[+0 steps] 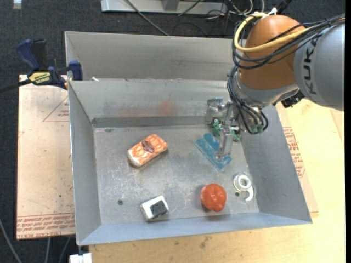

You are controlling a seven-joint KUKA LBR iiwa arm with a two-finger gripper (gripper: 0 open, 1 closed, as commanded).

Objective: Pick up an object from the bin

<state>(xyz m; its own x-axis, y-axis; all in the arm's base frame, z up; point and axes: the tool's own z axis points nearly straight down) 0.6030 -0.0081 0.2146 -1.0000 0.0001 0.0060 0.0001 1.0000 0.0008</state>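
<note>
Five things lie well apart on the floor of the bin point(82, 147). The one that matters is a clear blue piece point(206, 145), flat and wedge-like, just to the 3 o'clock side of the floor's middle. Its long axis runs from about 10 o'clock to 4 o'clock.

The gripper point(224, 151) is low in the bin, right over the 4 o'clock end of the blue piece. It looks to be touching or nearly touching it. How far open the gripper is I cannot tell, nor whether it has any grip on the piece.

The arm comes in from about 1 o'clock. Its orange cover point(269, 48) hangs above the bin's far right corner, and the wrist points almost straight down. A lift would probably carry the piece by that one end, so it may tilt or slip.

A red ball point(213, 196) sits at 6 o'clock from the gripper. A white ring point(243, 184) is at 5 o'clock, an orange packet point(147, 150) at 9 o'clock, and a small white block point(154, 207) at 8 o'clock. None crowds the blue piece.
</note>
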